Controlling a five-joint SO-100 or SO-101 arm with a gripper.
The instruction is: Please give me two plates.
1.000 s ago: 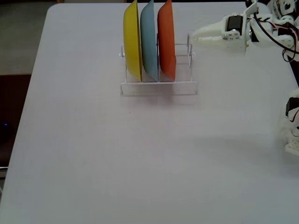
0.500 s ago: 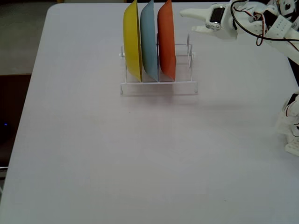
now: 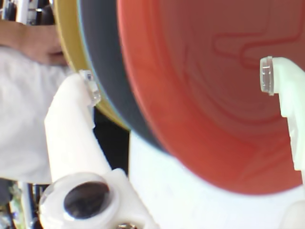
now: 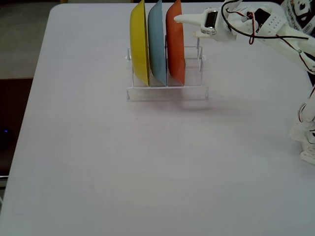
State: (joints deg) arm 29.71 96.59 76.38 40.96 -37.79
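Orange plate (image 4: 175, 42), glossy, faint raised lines on its face in the wrist view (image 3: 214, 86). Light blue plate (image 4: 157, 42), looks dark blue-grey in the wrist view. Yellow plate (image 4: 139, 42). Clear wire rack (image 4: 167, 91). White table (image 4: 123, 162). White gripper (image 4: 186, 25), black and red cables behind it.

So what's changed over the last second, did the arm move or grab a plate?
The claw came down and swung left in the fixed view, from beside the rack's right end to the upper edge of the orange plate. It is open and has gripped nothing. The yellow plate, blue plate, orange plate and rack stayed put.
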